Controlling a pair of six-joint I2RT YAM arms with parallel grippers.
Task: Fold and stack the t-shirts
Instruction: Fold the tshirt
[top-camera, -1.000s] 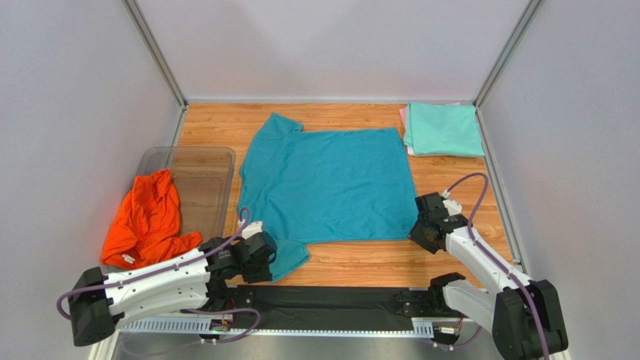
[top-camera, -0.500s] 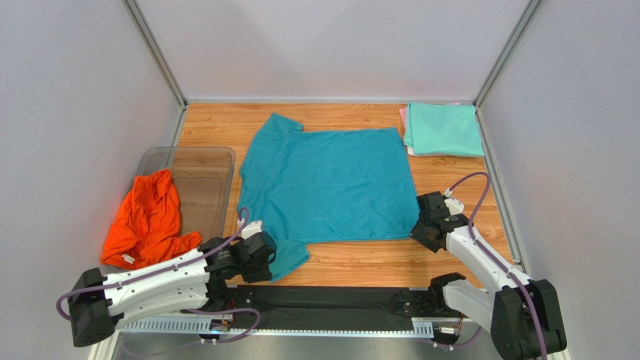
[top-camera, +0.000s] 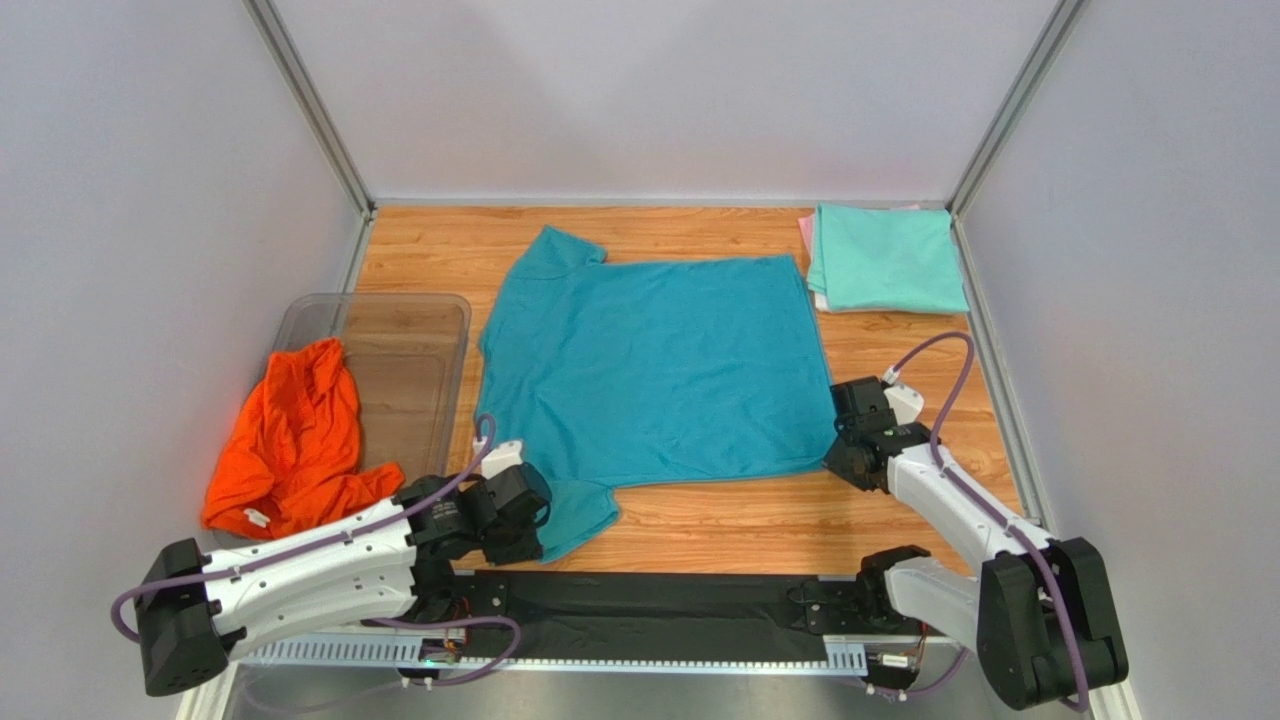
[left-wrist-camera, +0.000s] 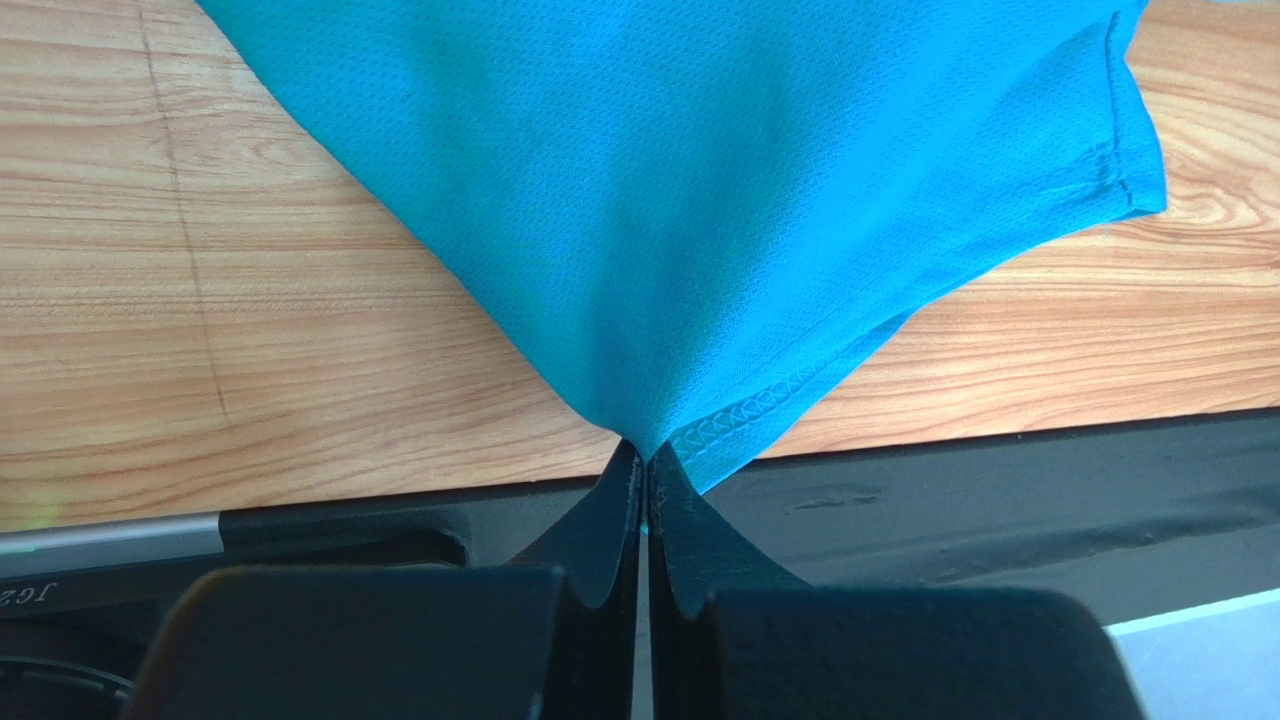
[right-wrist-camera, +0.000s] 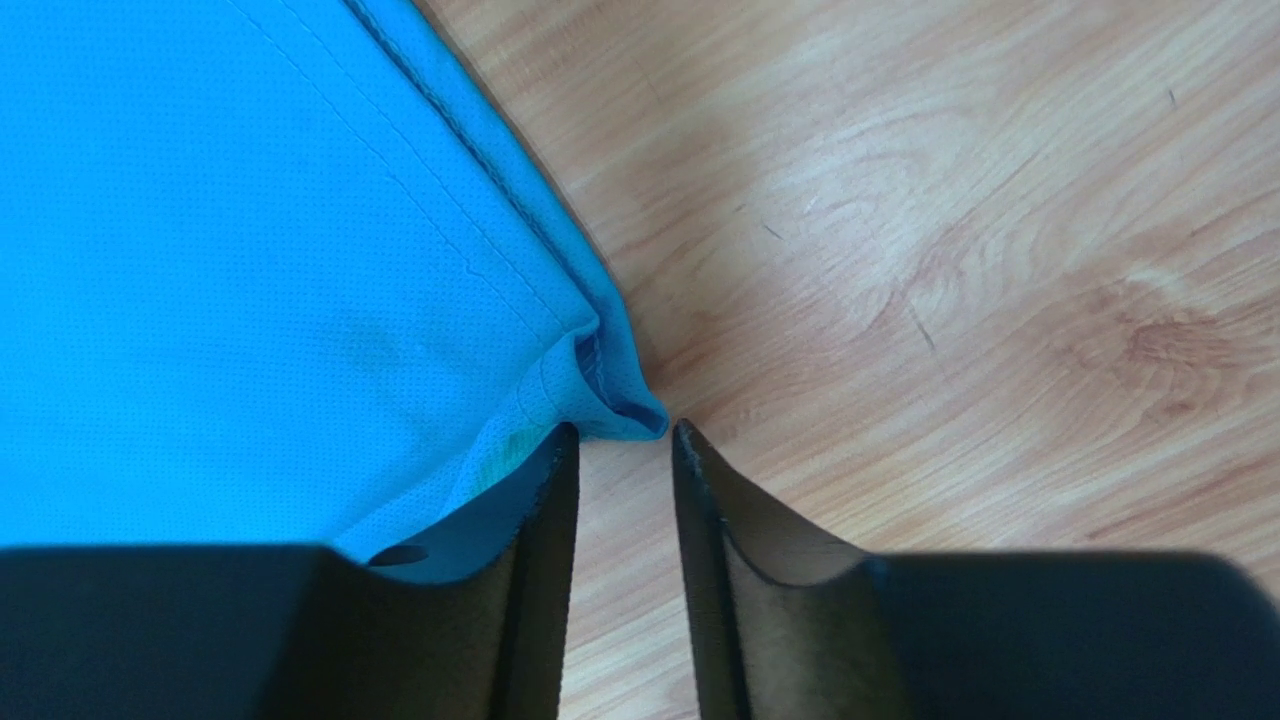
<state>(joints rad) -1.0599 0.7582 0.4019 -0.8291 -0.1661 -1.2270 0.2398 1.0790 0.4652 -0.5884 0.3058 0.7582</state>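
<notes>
The teal-blue t-shirt (top-camera: 654, 368) lies spread flat on the wooden table. My left gripper (top-camera: 529, 495) is shut on its near left sleeve edge (left-wrist-camera: 661, 225), the jaws pinching the hem. My right gripper (top-camera: 845, 446) is open at the shirt's near right corner (right-wrist-camera: 609, 393); the corner lies just ahead of the fingertips, with bare table between the jaws. The orange t-shirt (top-camera: 293, 435) lies crumpled in the left part of the tub. The mint green t-shirt (top-camera: 887, 258) lies folded at the far right, on top of the pale pink one (top-camera: 809, 240), of which only an edge shows.
A clear plastic tub (top-camera: 394, 360) stands at the left beside the teal shirt. A black strip (top-camera: 661, 600) runs along the table's near edge. Grey walls with metal posts enclose the table on three sides.
My right gripper has crept slightly away from me along the teal shirt's right edge. The left gripper and the shirts have barely moved.
</notes>
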